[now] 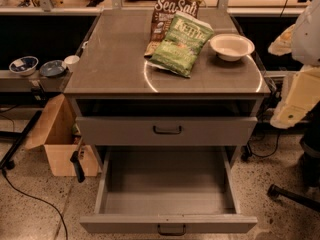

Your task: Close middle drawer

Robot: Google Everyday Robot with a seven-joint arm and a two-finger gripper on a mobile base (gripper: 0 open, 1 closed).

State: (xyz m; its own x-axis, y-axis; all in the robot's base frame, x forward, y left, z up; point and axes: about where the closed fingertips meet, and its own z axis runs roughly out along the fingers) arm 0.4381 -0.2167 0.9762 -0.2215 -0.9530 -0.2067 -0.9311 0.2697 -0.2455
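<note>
The middle drawer [167, 184] is pulled far out at the bottom of the view. Its plain grey box is empty and its flat front with a small dark handle [171, 229] faces me. Above it, the taller top drawer front [167, 130] sits slightly out, with a dark gap under the cabinet top. The lowest drawer is hidden. My arm hangs at the right edge, and its cream end with the gripper [287, 115] is beside the cabinet's right side but higher than the cabinet top, apart from both drawers.
On the cabinet top [110, 64] lie two chip bags [180, 41] and a white bowl [231, 46]. A cardboard box [62, 139] stands on the floor at the left, with small bowls [24, 64] on a shelf above it. A chair base [295, 196] is at the right.
</note>
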